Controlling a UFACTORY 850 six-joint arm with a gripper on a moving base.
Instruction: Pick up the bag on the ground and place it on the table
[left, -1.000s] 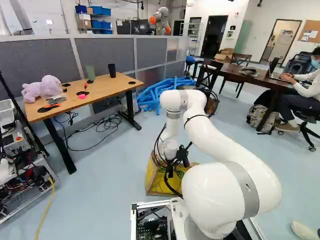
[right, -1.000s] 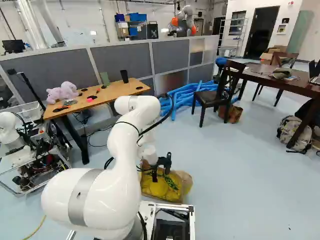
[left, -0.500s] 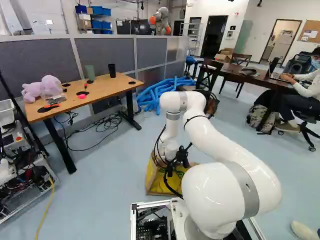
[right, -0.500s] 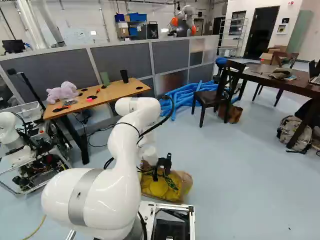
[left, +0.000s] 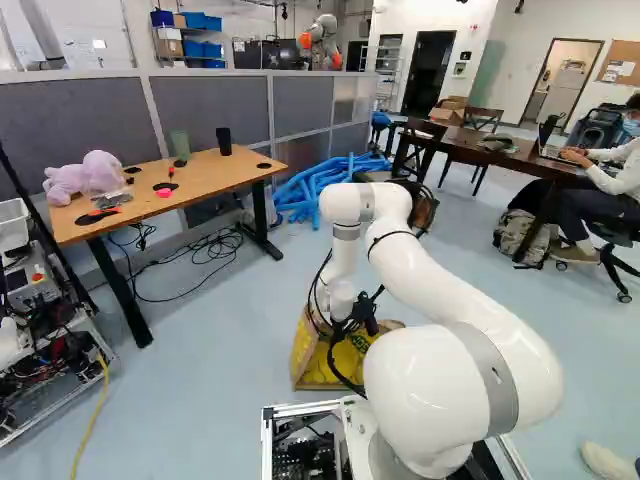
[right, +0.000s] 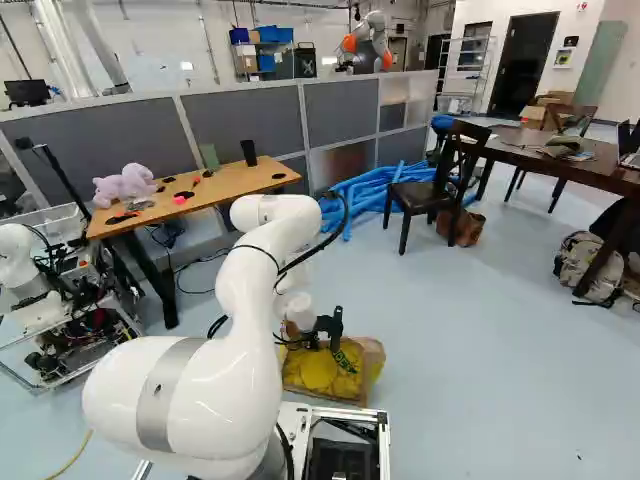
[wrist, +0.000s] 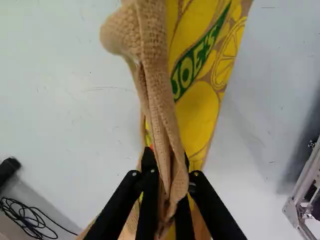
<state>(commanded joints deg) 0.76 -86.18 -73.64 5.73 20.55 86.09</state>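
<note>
Tan burlap with yellow citrus print makes up the bag, which is down at floor level just ahead of the base; its bottom rests on the floor. The black gripper is over it, at its top. In the wrist view both fingers of the gripper pinch a bunched, folded strip of the tan cloth, one pressing from each side, and the printed face spreads out beyond them.

The light wood table is at the left of the left base view, apart from the bag, with a purple plush toy and a black cup on top. Blue tubes lie in a heap on the floor beyond its right end, near a dark chair.
</note>
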